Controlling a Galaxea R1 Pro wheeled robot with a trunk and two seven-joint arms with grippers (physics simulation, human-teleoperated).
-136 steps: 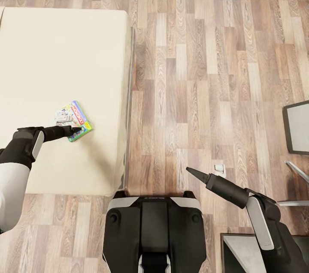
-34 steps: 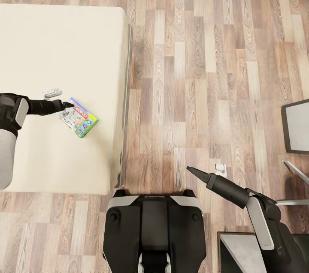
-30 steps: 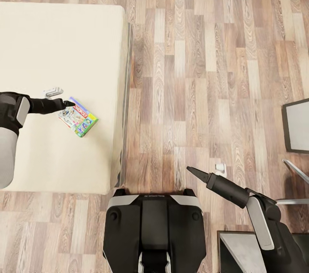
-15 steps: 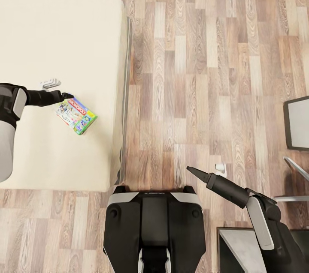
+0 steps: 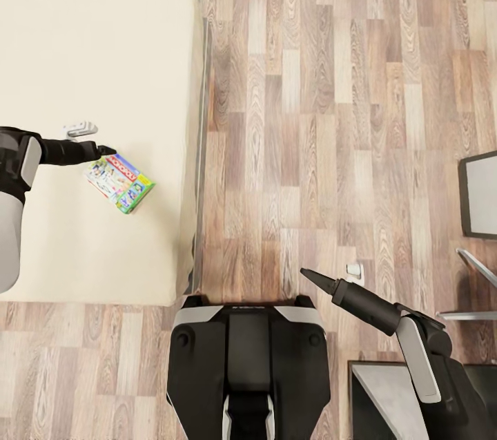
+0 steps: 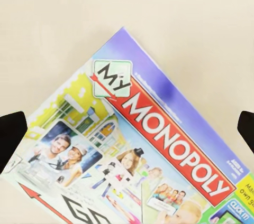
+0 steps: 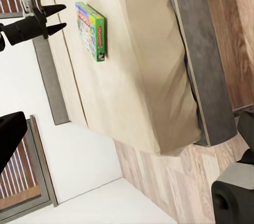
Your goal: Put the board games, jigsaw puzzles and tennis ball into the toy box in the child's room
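1. Board game flat on bed, cover up, near the mattress's floor-side edge, at about 9 o'clock in the head view; "My Monopoly" title legible on board game in the left wrist view; not lifted
2. Left gripper poised at the box's upper corner, at about 11 o'clock from the box; fingers spread wide, seen as two separated black tips from the right wrist view; nothing between them; contact with the box not resolvable
3. Right gripper off over floor at about 4 o'clock from the box, well apart from it; tapered tip carrying nothing, spread not readable here
4. Small white object on mattress just beside the left forearm, identity unclear
5. Progress, judged: early. This box not yet grasped; toy box, table, puzzles, ball, other games outside these views, so their status unknown. Left to do: clamp box, carry to table, drop into bin, then remaining toys
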